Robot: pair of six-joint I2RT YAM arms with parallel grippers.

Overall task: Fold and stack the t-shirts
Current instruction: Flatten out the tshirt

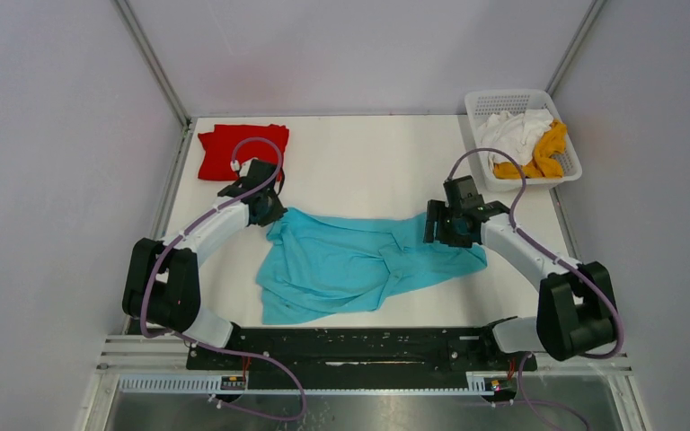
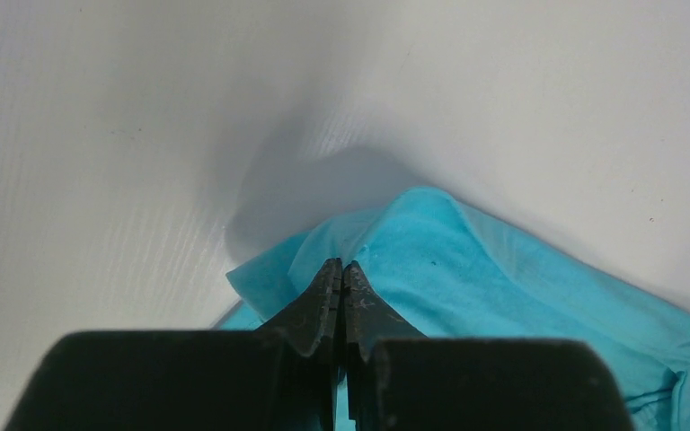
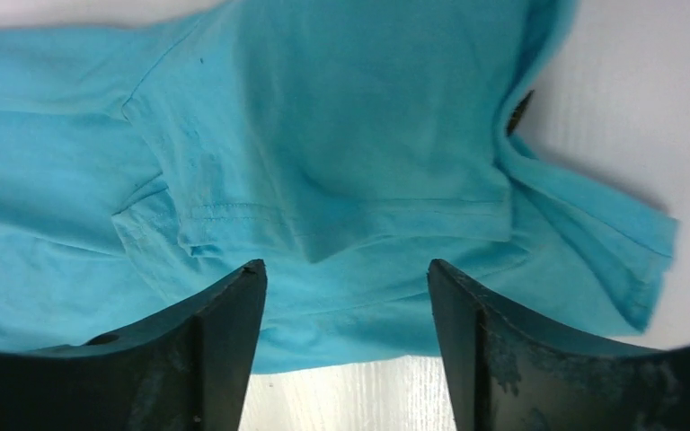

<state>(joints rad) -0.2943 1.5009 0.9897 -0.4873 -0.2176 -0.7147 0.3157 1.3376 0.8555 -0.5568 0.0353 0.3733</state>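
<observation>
Top external: shows the turquoise t-shirt (image 1: 341,265) lying rumpled mid-surface, one end at the left hand (image 1: 265,208), the other under the right hand (image 1: 437,224). Left wrist: shows fingertips pressed together with a peak of turquoise cloth pinched at them, so reads as a grip on the shirt's edge. Right wrist: shows jaws spread wide above a sleeve hem, holding nothing.

Could lose that thin left pinch if pulled against the cloth's drag. Could also catch two layers at once on the right, given the folds bunched there, and set a crooked fold.

Leaves bare surface (image 1: 368,162) beyond the shirt for spreading. Puts the red t-shirt (image 1: 234,148) just behind the left hand at the far-left corner, and the basket (image 1: 508,92), with the white t-shirt (image 1: 512,130) and mustard t-shirt (image 1: 548,154), at the far right, near the right arm.
</observation>
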